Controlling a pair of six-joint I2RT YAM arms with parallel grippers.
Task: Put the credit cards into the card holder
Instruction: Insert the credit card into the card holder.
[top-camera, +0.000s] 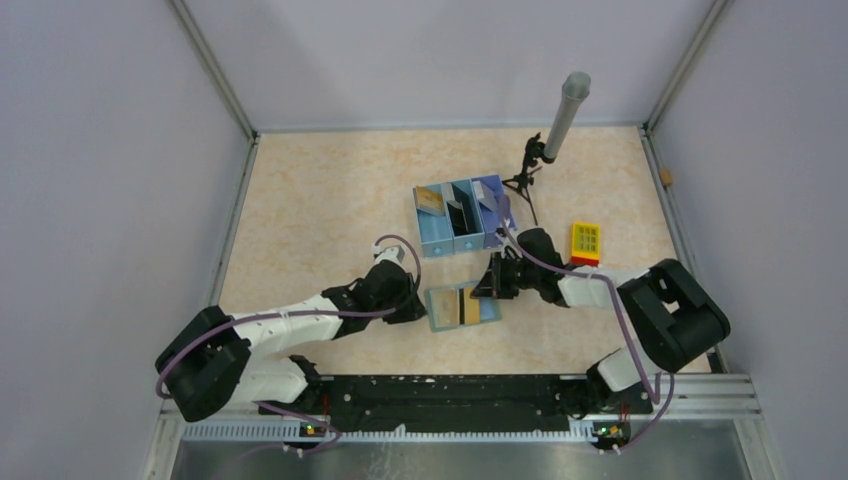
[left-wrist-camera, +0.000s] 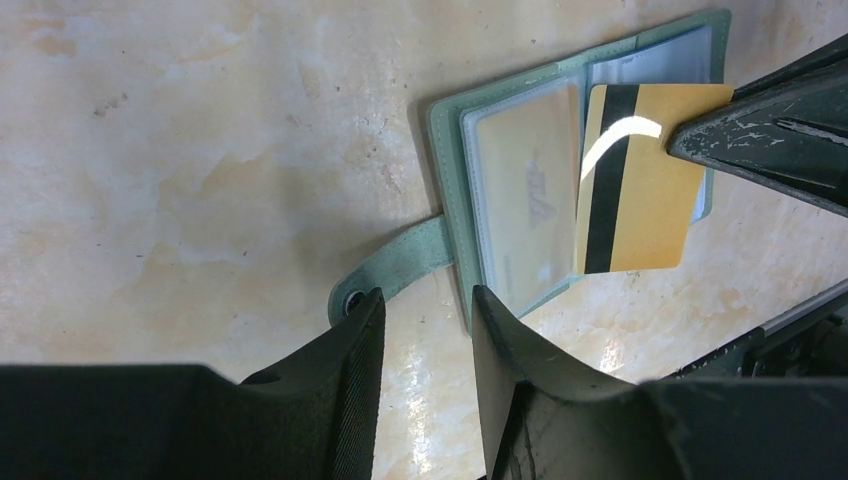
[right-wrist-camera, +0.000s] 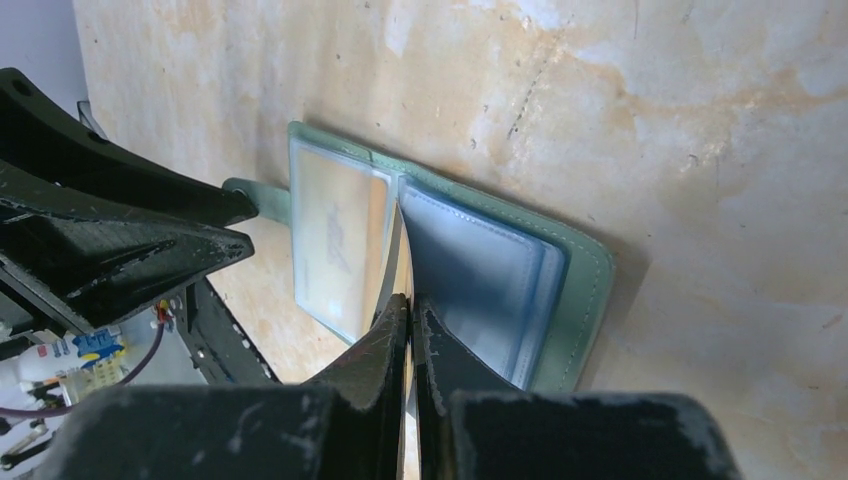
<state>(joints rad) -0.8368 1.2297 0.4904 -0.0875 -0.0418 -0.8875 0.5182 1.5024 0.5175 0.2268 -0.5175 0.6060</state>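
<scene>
Card holder open; gold credit card in pinch of right gripper; left gripper agape.

Grey-green folding card holder lying open and flat on the table, clear sleeves up, snap strap extended sideways. One pale card sits in a sleeve. A gold credit card with a black stripe, pinched by the right fingers, overlaps the other panel.

Robotics lab cell: grey panel walls, aluminium frame, marbled tabletop, two arms bolted to rail.
</scene>
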